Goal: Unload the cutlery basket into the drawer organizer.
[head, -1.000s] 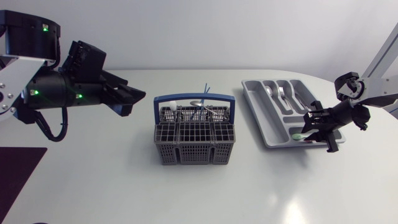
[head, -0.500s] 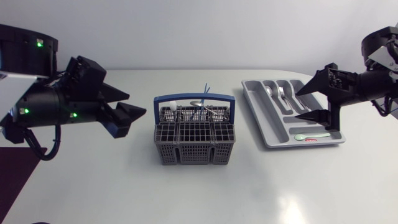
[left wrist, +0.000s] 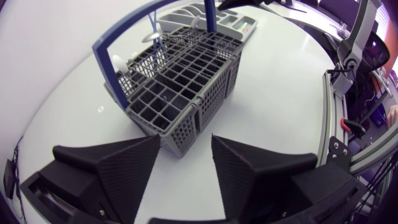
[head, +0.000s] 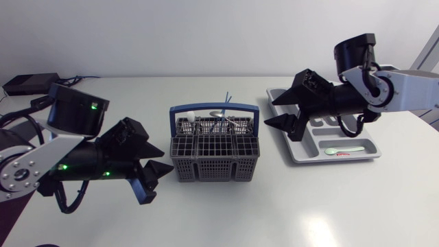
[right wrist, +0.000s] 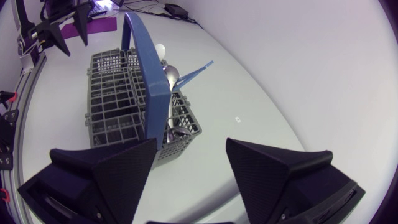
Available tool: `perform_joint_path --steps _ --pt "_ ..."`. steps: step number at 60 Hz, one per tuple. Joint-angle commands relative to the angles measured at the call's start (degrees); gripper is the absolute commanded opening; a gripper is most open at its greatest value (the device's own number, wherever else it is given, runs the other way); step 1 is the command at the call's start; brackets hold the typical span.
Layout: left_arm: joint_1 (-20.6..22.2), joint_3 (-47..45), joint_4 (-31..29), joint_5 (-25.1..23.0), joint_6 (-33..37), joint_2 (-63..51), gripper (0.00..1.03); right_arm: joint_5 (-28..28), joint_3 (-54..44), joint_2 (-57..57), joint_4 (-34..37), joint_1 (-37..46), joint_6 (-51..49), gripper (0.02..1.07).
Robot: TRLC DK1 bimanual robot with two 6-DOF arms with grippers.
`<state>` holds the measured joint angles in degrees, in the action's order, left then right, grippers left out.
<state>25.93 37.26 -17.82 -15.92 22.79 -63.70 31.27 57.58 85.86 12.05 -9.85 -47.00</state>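
Observation:
The grey cutlery basket (head: 215,156) with a blue handle (head: 215,109) stands mid-table. It holds a white-handled piece (head: 189,115), a thin blue stick (head: 226,99) and a spoon (right wrist: 171,75). The grey drawer organizer (head: 309,155) lies to its right, with a green spoon (head: 341,150) in its front compartment. My left gripper (head: 156,182) is open and empty, low by the basket's front left corner (left wrist: 180,146). My right gripper (head: 272,112) hangs open and empty between the organizer's left end and the basket (right wrist: 124,99). My right arm hides part of the organizer.
A small black box (head: 29,84) with cables sits at the table's back left. A dark purple mat (head: 4,226) shows at the front left edge. Bare white tabletop lies in front of the basket and organizer.
My right gripper let go of the green spoon into the front compartment, then swung left over the organizer toward the basket. My left arm dropped forward and down to the basket's front left corner.

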Motion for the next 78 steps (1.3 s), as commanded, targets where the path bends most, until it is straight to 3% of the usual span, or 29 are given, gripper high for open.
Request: perform_joint_path --steps 1,2,9,21,40,56,70,78 --pt "0.7 -1.48 1.13 0.28 1.3 -2.74 0.35 -0.59 1.22 2.82 -2.56 -1.14 5.43 0.46" --pt "0.87 -1.48 1.3 0.28 1.38 -3.27 0.31 -0.59 1.39 3.17 -3.27 -1.14 6.05 0.43" --pt "1.75 -2.01 3.15 0.45 1.47 -5.82 0.31 -0.5 2.89 5.98 -6.08 -1.14 9.83 0.21" --pt "2.02 -2.27 7.63 2.21 1.3 -9.42 0.31 2.31 3.06 6.68 -5.73 -1.67 10.7 0.12" --pt "-0.27 -1.66 16.15 4.67 2.26 -16.19 0.31 6.09 -1.07 2.55 -1.33 -4.39 6.75 0.11" --pt "-3.26 1.42 19.23 4.76 4.55 -20.59 0.31 6.44 -5.73 -4.21 2.36 -9.31 6.13 0.11" --pt "-5.28 5.81 20.46 4.76 4.9 -25.33 0.31 1.87 -7.66 -8.78 3.33 -17.22 8.68 0.11" --pt "-5.63 5.55 20.2 4.76 4.99 -24.63 0.31 0.64 -7.48 -10.98 2.45 -15.03 9.65 0.11"
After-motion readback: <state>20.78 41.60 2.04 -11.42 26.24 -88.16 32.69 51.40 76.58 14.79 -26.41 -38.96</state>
